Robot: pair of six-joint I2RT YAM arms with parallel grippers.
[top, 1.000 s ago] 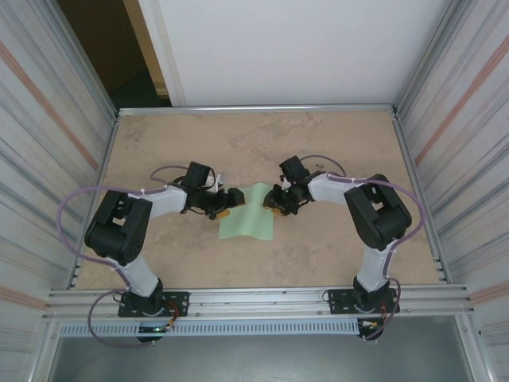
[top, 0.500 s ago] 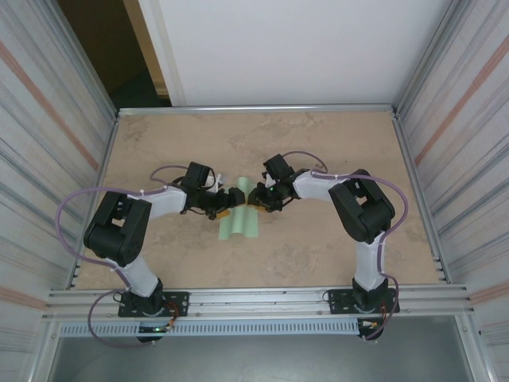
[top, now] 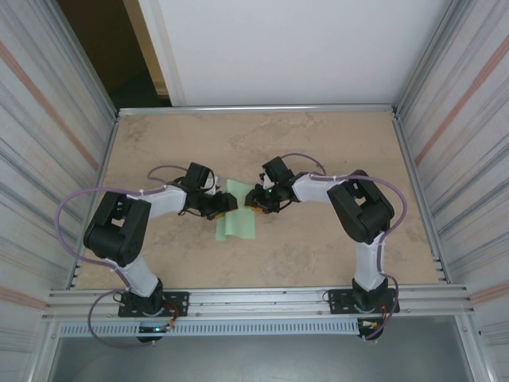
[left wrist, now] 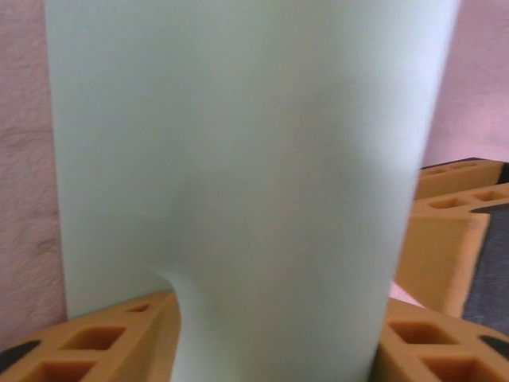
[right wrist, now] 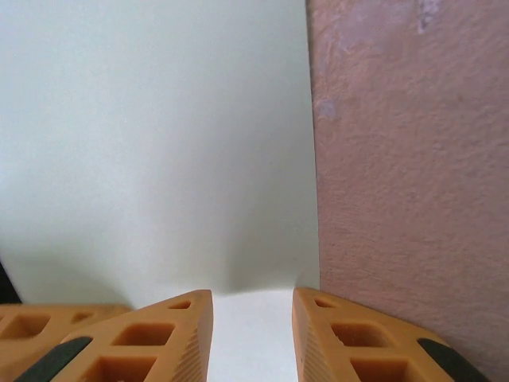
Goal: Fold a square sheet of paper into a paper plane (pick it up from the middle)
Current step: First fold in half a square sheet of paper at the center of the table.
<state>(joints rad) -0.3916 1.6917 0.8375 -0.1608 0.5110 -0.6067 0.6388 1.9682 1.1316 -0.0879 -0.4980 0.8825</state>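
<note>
The square sheet of paper [top: 237, 223], pale mint green, lies mid-table doubled over into a narrow curled strip. Both grippers meet near the middle of its length. My right gripper [top: 253, 199] holds the sheet's edge; in the right wrist view the paper [right wrist: 159, 143] runs between its orange fingertips [right wrist: 253, 293]. My left gripper [top: 231, 204] faces it from the left. In the left wrist view the curled paper [left wrist: 238, 159] bulges between its two spread fingers [left wrist: 278, 318] and hides their inner faces. The right gripper's orange fingers [left wrist: 445, 231] show just behind the curl.
The beige stone-patterned table [top: 318, 143] is bounded by a metal frame with corrugated walls left [top: 48, 119] and right [top: 469, 119]. A white panel [top: 286, 48] closes the back. Both arm bases sit on the near rail [top: 254, 301].
The right gripper swept left, carrying the sheet's right edge over, so the sheet narrowed to a strip. The left gripper's fingers have come closer together around the curl.
</note>
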